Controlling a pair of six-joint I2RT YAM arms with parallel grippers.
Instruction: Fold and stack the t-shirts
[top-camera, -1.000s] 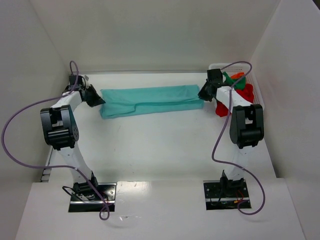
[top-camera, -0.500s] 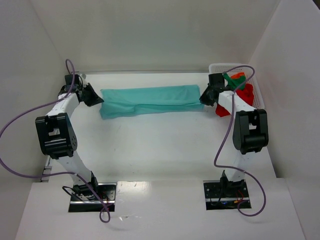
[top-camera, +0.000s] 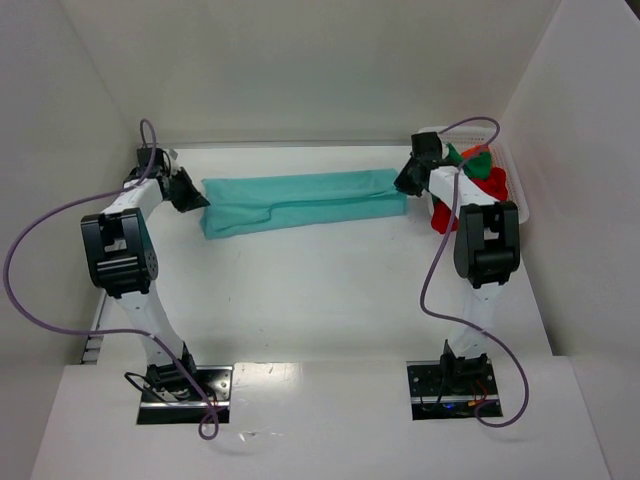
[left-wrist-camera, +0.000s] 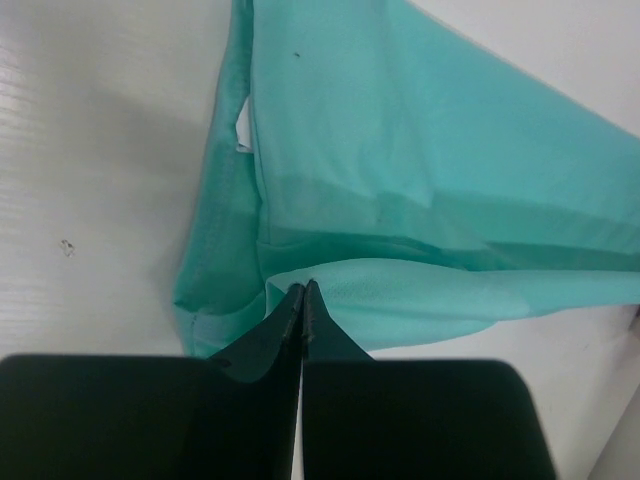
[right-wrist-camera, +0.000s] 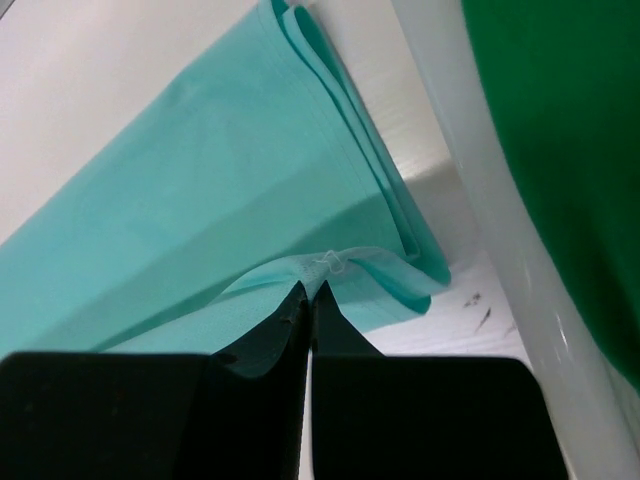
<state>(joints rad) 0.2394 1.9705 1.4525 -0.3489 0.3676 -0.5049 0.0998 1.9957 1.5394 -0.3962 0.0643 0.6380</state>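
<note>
We've got our left hand (left-wrist-camera: 303, 292) and right hand (right-wrist-camera: 309, 292) each clamped on one end of the teal t-shirt (top-camera: 300, 200).

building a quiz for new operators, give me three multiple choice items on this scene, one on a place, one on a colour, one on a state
1. Where does the white basket stand?
A) far right corner of the table
B) between the arm bases
C) far left corner

2. What colour is the t-shirt held between the grippers?
A) red
B) teal
C) orange

3. How are the left gripper and right gripper?
A) both open above the cloth
B) one open, one shut
C) both shut on the t-shirt's ends

Answers: 1 A, the top view shows it beside the right arm; 2 B, every view shows teal cloth; 3 C, each wrist view shows closed fingers pinching a teal edge.
</note>
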